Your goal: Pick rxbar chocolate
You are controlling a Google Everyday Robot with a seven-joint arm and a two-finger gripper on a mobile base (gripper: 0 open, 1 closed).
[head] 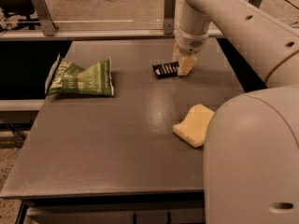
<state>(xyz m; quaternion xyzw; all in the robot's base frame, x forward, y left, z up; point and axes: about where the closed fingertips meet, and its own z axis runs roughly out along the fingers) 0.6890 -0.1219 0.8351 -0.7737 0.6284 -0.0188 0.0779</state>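
The rxbar chocolate (pixel 164 70) is a small flat black bar with white lines of text, at the far middle of the grey table (pixel 117 143). My gripper (pixel 183 65) comes down from the arm at the top right and is shut on the bar's right end. The bar sticks out to the left of the fingers (pixel 185 64), at or just above the table top. The part of the bar between the fingers is hidden.
A green chip bag (pixel 81 78) lies at the left of the table. A pale yellow sponge (pixel 194 125) lies at the right, near my arm's large white body (pixel 252 157). A metal rail (pixel 93 31) runs along the table's far edge.
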